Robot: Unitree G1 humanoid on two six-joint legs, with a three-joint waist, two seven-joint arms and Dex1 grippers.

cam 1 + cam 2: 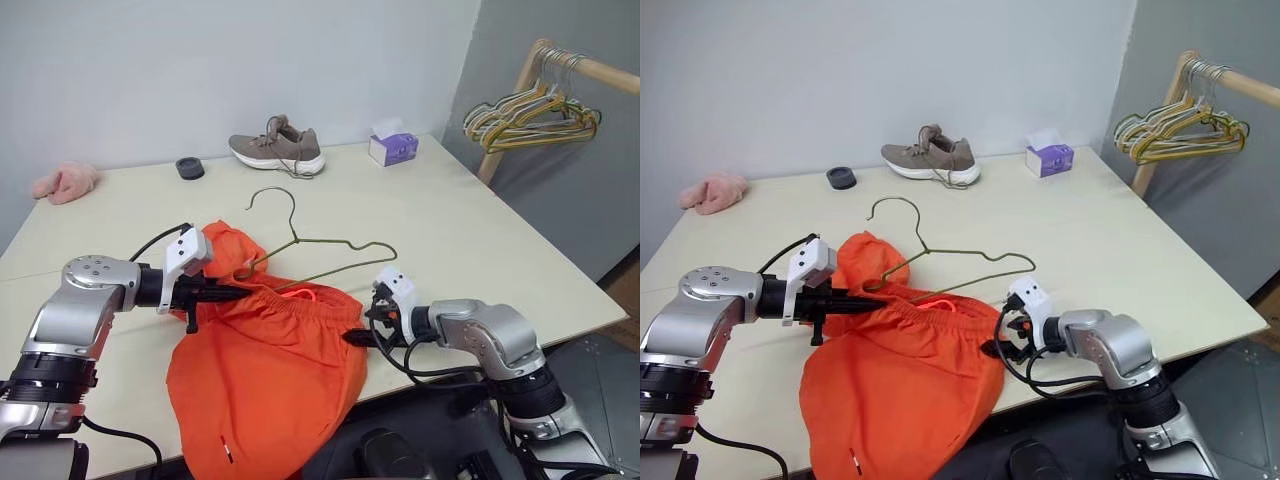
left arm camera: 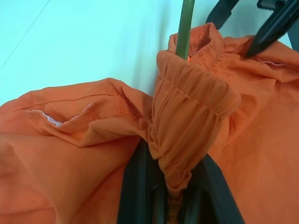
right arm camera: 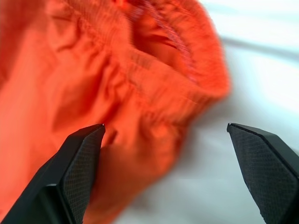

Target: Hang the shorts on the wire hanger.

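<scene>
left gripper [image 1: 235, 292] clenched on shorts [image 1: 270, 380] waistband | right gripper [image 3: 168, 154] spread wide at waistband edge

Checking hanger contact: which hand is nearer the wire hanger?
Left. The left hand grips the shorts waistband right beside the wire hanger; the right hand is open at the waistband's far end, below the hanger.

shorts [image 1: 270, 380]: bright orange, small white tag | wire hanger [image 1: 330, 245]: olive-green | table [image 1: 450, 230]: pale cream | shoe [image 1: 278, 147]: taupe-brown, white sole | tissue box [image 1: 393, 148]: purple, white tissue | fuzzy cloth [image 1: 66, 182]: pink | rack hangers [image 1: 530, 115]: yellow and green | gripper fingers [image 3: 79, 163]: black
</scene>
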